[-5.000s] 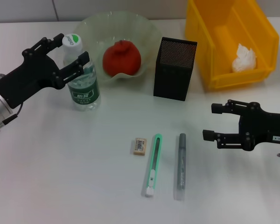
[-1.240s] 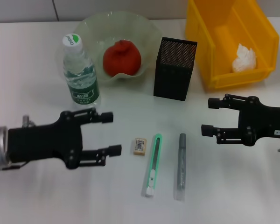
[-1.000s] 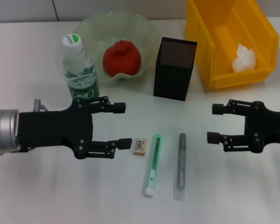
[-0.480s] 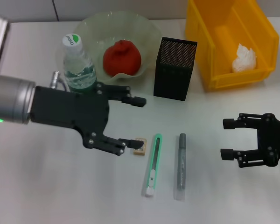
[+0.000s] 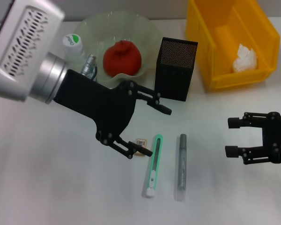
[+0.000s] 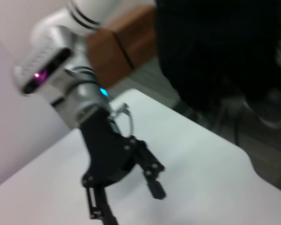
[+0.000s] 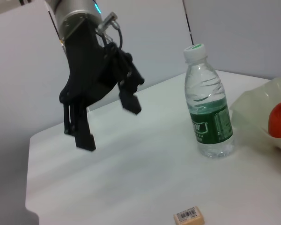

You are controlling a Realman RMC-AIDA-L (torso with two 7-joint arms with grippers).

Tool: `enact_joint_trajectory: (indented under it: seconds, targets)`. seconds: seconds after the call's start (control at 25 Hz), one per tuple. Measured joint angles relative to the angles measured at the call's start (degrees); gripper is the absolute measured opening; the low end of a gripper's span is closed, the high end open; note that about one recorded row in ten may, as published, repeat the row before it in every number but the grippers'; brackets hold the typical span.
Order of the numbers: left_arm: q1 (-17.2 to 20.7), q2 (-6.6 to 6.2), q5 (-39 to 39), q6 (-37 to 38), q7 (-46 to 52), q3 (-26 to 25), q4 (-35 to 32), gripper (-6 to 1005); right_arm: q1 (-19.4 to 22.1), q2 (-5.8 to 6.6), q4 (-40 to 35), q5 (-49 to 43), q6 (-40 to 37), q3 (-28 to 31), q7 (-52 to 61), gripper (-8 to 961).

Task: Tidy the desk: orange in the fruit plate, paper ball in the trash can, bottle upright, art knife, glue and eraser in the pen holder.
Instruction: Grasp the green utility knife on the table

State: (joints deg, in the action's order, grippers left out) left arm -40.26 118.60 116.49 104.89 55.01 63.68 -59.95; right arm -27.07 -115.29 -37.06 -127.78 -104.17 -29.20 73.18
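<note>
Fingers of the left gripper (image 5: 152, 129) are spread wide and empty, one tip high above the eraser (image 5: 141, 142), which lies flat on the desk (image 5: 47, 187) just left of the art knife (image 5: 152, 165). That spread looks meant to straddle the little block, though the tip is still well above it. Reaching from the robot's left, the arm slants down over the bottle (image 5: 74, 43). Idle at the right, the right gripper (image 5: 232, 137) also hangs open, short of the pen holder (image 5: 175, 69).

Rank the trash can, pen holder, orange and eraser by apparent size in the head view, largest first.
1. trash can
2. pen holder
3. orange
4. eraser, partly hidden by the left gripper, clearly smallest.
</note>
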Motion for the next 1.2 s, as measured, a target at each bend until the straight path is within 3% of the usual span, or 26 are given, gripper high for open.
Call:
enact_joint_trajectory:
  seconds: [0.28,0.44,0.6,0.8,1.2]
  targets:
    - [-0.6,0.14,2.7,-1.7,-0.6,8.8,-9.6,788,0.1,0.07,0.4,0.3,-0.1,0.3,1.6,832]
    - [-1.4,0.13,3.3,-1.8,-1.3,10.9,-11.4,788,0.2,0.07,0.7,0.4,-0.2,1.0,2.2,832]
    - [-0.9,0.36,4.2,-4.3,-1.4,18.5,-16.1,787,0.4,0.07,0.8,0.1,-0.2,1.1,2.6,831]
    - [0.1,0.51,5.2,-7.7,-0.3,23.9,-20.4,787,0.4,0.22,1.3,0.2,0.0,1.4,2.8,831]
    - [-0.4,0.57,14.1,-10.9,-1.6,31.0,-21.7,788,0.1,0.72,1.3,0.2,2.2,2.1,3.3,830]
